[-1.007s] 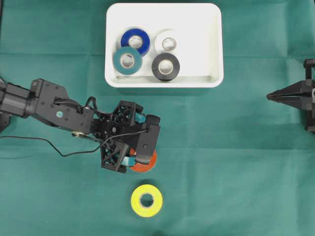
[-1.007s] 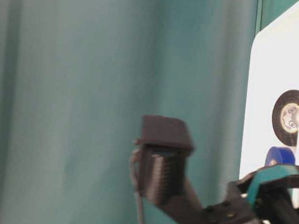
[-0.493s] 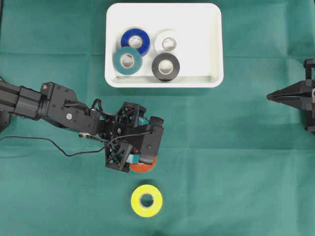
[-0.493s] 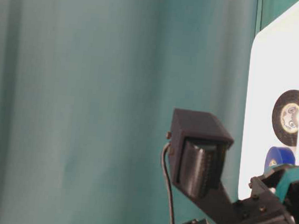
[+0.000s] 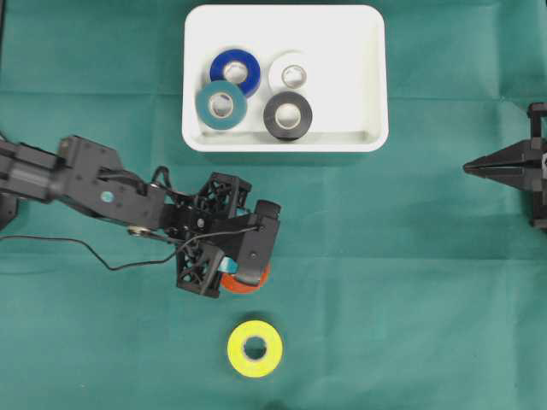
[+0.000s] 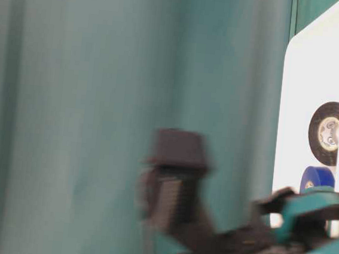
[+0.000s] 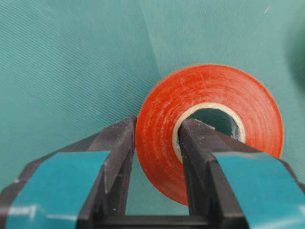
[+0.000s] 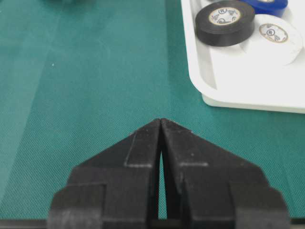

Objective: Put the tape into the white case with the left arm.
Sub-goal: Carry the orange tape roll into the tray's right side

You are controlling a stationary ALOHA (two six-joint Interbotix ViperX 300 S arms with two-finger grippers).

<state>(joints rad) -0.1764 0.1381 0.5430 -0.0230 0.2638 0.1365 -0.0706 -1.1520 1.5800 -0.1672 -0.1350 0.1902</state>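
In the overhead view the left arm (image 5: 94, 184) is seen reaching from the left edge toward the lower centre, black with exposed wiring. Its end effector (image 5: 242, 278) is closed on the orange tape (image 5: 248, 284): in the left wrist view 1 teal-patched finger (image 7: 114, 157) is pressed against the outer face of the roll (image 7: 209, 129) and the other is set inside the cardboard core, so that 1 wall of the ring is pinched. The roll is a glossy orange ring; whether it touches the green cloth surface (image 5: 410, 282) cannot be told. Its hole axis is tilted toward the wrist camera.

Just below it, apart, a yellow tape roll (image 5: 255, 348) is laid flat with its hole facing up.

At the upper centre the white case (image 5: 367, 85), a smooth shallow rounded rectangle with its long axis running left to right, is seen holding 4 flat rolls: teal (image 5: 221, 105), blue (image 5: 236, 70), white (image 5: 292, 73) and black (image 5: 288, 115).

At the right edge the plain black right end effector (image 5: 468, 167) is seen pointing left, its pointed tips pressed together on nothing.
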